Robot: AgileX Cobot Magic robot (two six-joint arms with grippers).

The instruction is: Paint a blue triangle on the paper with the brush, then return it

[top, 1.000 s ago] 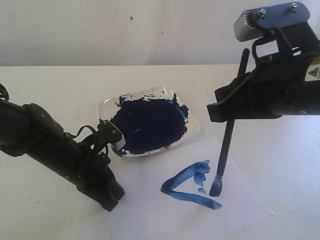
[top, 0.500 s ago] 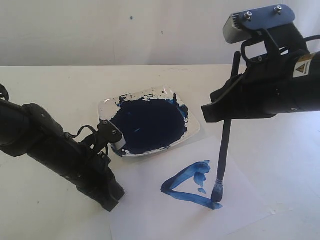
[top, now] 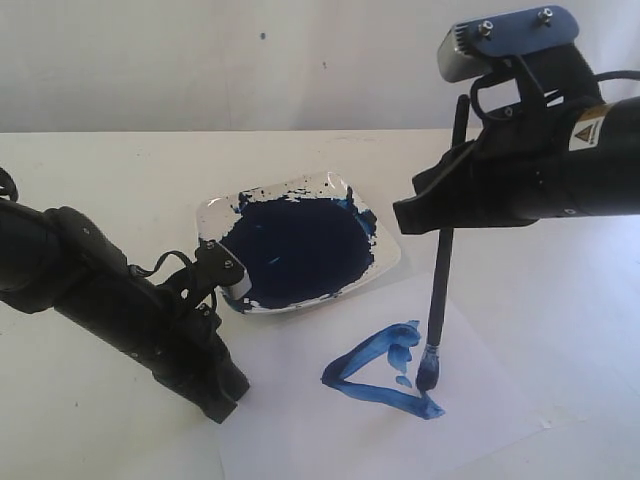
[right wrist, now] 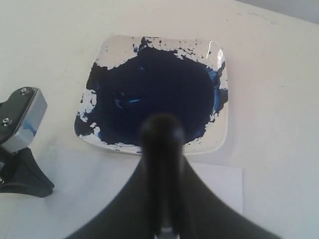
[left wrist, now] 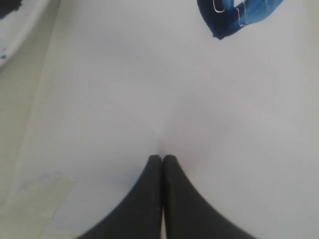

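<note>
Triangle (top: 385, 375): two thick blue sides meet at the left corner; the right side has only a few blots, so I judge it is not closed.
Brush (top: 437, 290): almost upright, tip down on this open side, near the lower right corner.
Right gripper (top: 445, 215): clamped on the upper handle.
Left gripper (left wrist: 162, 164): jaws pressed together, empty, tip apparently resting on the paper (top: 300, 430).
Dish (top: 385, 262): dark paint inside, just behind the paper.
Left to do: finish the third side, return the brush.
</note>
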